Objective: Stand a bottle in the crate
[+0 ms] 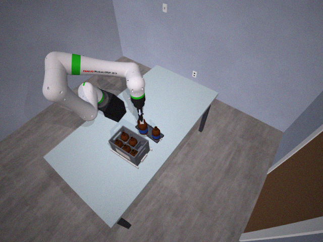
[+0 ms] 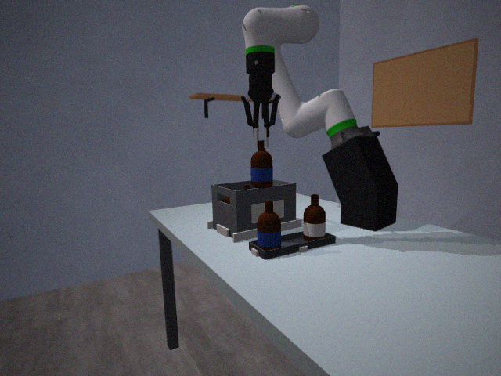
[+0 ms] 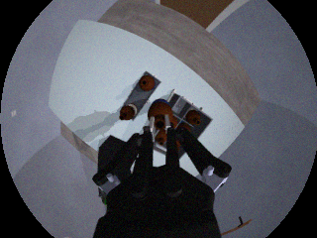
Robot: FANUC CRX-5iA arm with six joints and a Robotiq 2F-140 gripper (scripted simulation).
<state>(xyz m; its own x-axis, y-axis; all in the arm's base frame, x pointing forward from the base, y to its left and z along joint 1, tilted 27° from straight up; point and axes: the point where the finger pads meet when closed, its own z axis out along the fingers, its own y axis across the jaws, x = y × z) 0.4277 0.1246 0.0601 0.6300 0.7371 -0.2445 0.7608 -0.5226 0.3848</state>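
Exterior view shows the black two-finger gripper point(image 2: 261, 135) pointing straight down, its fingers pinching the narrow neck of a brown glass bottle with a blue label band point(image 2: 261, 166). That bottle hangs upright in the air, its base at about the level of the rim of the grey plastic crate point(image 2: 234, 208) (whether it is straight above the crate or nearer the camera cannot be told from this angle). In the top view the held bottle point(image 1: 142, 126) appears over the end of the tray nearest the arm, beside the crate point(image 1: 142, 154) rather than over it.

Wrist view, looking down past the fingers, shows the bottle's brown top point(image 3: 158, 114) between them, with the crate point(image 3: 198, 118) off to one side and the tray point(image 3: 137, 98) to the other.

On the flat black tray point(image 2: 319, 240) stand two upright bottles: a brown bottle with a blue label point(image 2: 268, 230) at the end nearer the table edge, and a brown bottle with a white label point(image 2: 314, 217) at the other end. Inside the crate the top view shows five brown bottle tops point(image 1: 126, 143), with one cell at the corner nearest the tray open. Crate and tray sit just beside each other on the pale blue-grey table point(image 2: 384, 299). The white arm with green rings point(image 1: 101, 69) reaches over from its black base block point(image 2: 364, 186) at the table's back.
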